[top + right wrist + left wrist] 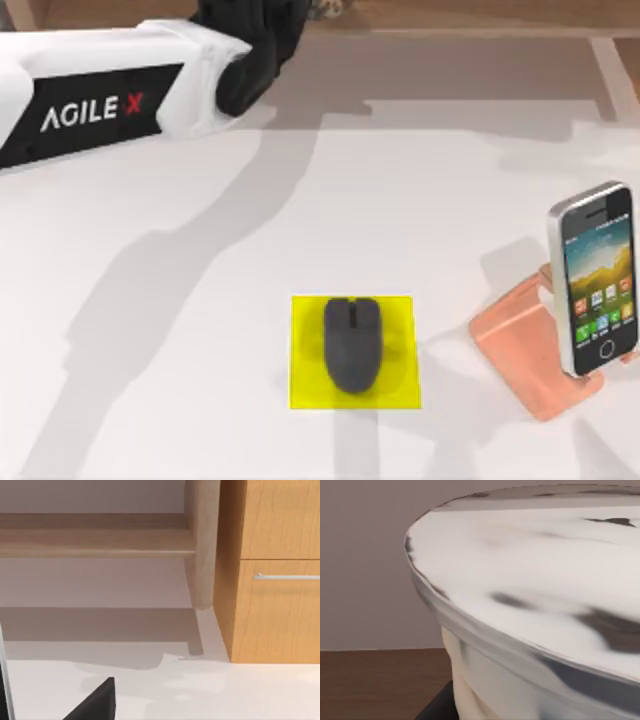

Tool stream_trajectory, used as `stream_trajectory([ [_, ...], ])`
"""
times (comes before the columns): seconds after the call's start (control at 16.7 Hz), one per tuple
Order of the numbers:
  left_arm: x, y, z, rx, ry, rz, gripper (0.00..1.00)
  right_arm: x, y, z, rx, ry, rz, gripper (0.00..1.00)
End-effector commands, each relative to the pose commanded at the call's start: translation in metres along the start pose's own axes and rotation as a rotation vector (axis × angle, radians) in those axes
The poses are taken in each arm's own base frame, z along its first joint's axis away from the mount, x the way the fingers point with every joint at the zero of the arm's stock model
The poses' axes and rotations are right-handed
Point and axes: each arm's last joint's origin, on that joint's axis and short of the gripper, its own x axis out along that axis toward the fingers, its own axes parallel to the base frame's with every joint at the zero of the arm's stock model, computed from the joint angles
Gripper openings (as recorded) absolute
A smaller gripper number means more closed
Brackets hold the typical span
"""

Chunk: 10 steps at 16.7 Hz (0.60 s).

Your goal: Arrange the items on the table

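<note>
A: The left arm is reaching across the far left corner of the wide white tabletop [200, 330], its dark left gripper [262, 40] up at the back edge. The left wrist view is pressing right against the white lid of a tall cup [530, 595], pale body just under the rim.

B: So the cup is the step in hand?

A: That's the reading. Whether the claw is clamped on it or apart, nobody can tell from here. The cup is sitting at the gripper, near the far edge, by the light wooden shelf [100, 535].

B: And the other items?

A: The dark grey computer mouse [351, 343] is lying on the flat yellow square pad [303, 385] near the front edge, middle of the table. The silver-edged smartphone with the colourful icon screen [597, 280] is leaning upright on the copper-pink metal stand [520, 350] by the right edge. Both are looking settled.

B: Next move?

A: Likely placing the cup upright and steady, keeping the drink from tipping.

B: Room?

A: Plenty. The left half and the centre back are lying bare, well apart from pad and stand. The right arm is idling near the shelf and wooden drawer cabinet [275, 605]; its fingers can't be judged either.
</note>
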Motion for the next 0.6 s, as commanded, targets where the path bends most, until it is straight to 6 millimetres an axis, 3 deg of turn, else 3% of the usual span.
stream_trajectory([
  [0.3, 0.03, 0.007, 0.003, 0.051, 0.047, 0.159, 0.0, 0.0, 0.0, 0.0, 0.0, 0.0, 0.0, 1.0],
  [0.6, 0.036, 0.008, -0.002, 0.067, 0.069, 0.188, 0.0, 0.0, 0.0, 0.0, 0.0, 0.0, 0.0, 1.0],
])
